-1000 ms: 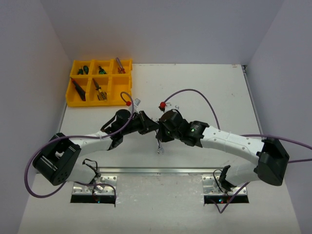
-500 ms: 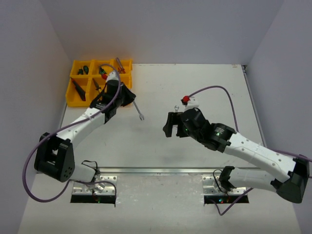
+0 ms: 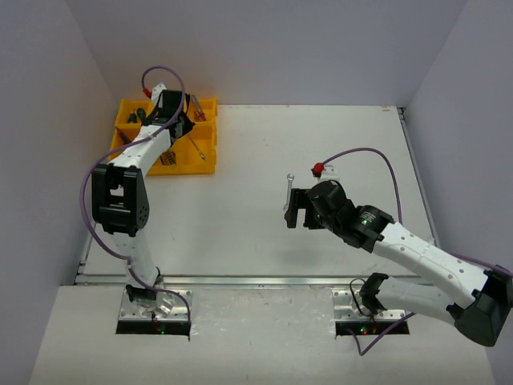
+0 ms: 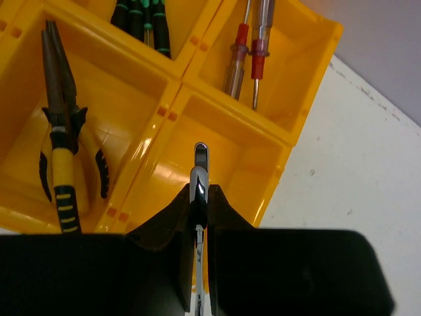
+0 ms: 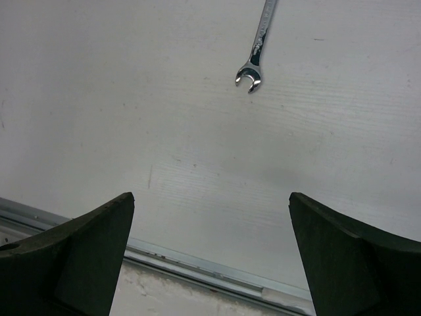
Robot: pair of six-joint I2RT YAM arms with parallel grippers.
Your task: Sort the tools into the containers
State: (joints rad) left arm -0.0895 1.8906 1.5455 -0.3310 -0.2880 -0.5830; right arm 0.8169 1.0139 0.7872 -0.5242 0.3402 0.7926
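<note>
My left gripper (image 4: pixel 200 191) is shut on a silver wrench (image 4: pixel 200 172), held above an empty right-hand compartment of the yellow tray (image 4: pixel 309 105). From above, that wrench (image 3: pixel 202 148) slants out of the left gripper (image 3: pixel 178 127) over the containers (image 3: pixel 128 172). Other compartments hold yellow-handled pliers (image 4: pixel 60 164), green screwdrivers (image 4: pixel 141 23) and red-handled screwdrivers (image 4: pixel 247 52). My right gripper (image 5: pixel 210 195) is open and empty above the bare table, its fingers (image 5: pixel 85 257) wide apart. A second silver wrench (image 5: pixel 256 52) lies on the table beyond the right gripper (image 3: pixel 293 208).
A metal rail (image 3: pixel 264 281) runs along the table's near edge. Grey walls close in the left, back and right sides, with the tray tucked in the back left corner. A dark knife-like tool (image 3: pixel 128 148) lies in a left compartment. Purple cables loop over both arms.
The two grippers were together at the table's middle around a wrench. The left arm has swung out to the tray carrying it. The right gripper has opened and drawn back to the right.
</note>
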